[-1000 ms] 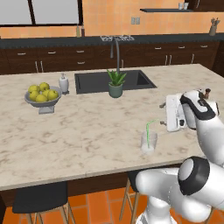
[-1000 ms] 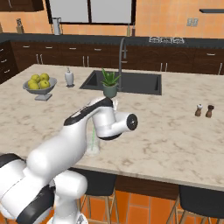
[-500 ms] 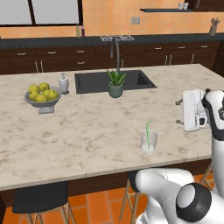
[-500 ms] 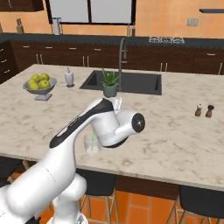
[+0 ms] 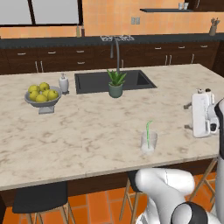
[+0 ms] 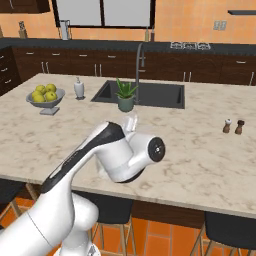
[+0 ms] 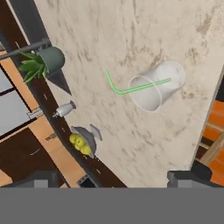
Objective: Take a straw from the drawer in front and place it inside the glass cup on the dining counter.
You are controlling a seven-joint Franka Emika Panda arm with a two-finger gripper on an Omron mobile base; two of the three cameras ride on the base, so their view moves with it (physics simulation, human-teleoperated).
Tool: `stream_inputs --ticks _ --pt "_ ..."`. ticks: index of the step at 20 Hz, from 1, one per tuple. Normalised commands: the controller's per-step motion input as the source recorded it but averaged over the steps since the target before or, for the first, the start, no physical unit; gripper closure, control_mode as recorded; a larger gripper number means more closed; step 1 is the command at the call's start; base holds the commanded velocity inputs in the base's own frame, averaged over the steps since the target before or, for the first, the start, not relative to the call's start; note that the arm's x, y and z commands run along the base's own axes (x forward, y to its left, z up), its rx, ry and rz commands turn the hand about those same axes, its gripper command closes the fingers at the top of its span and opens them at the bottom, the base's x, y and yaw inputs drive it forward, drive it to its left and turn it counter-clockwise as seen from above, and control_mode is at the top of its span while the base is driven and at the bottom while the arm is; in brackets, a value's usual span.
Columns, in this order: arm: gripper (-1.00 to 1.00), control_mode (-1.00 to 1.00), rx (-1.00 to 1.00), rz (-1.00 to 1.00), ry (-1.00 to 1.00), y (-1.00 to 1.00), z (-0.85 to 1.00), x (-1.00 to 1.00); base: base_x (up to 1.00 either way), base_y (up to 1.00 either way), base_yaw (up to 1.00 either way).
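Observation:
The glass cup (image 5: 148,144) stands near the front edge of the dining counter (image 5: 87,131). The green straw (image 5: 148,132) is inside it, bent end up. In the hand view the glass cup (image 7: 151,101) lies ahead, with the straw (image 7: 131,89) sticking out of its mouth. My gripper (image 5: 188,116) hangs over the counter to the right of the cup, well apart from it. It is open, and its dark fingertips (image 7: 41,178) have nothing between them. The drawer is out of view.
The inset sink (image 5: 109,81) has a potted plant (image 5: 116,86) at its front edge. A bowl of yellow fruit (image 5: 41,96) and a white soap bottle (image 5: 64,83) sit to the left. Two small shakers (image 6: 233,126) stand at the right. Stools (image 5: 39,201) are below the counter's front.
My hand has swung to the right, away from the cup, and stayed open. The cup and the straw in it have not moved.

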Motion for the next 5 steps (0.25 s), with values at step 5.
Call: stream_inputs --ticks 5 --pt "-1.0 -1.0 0.0 0.0 0.0 0.0 -0.02 -0.19 0.0 0.0 0.0"
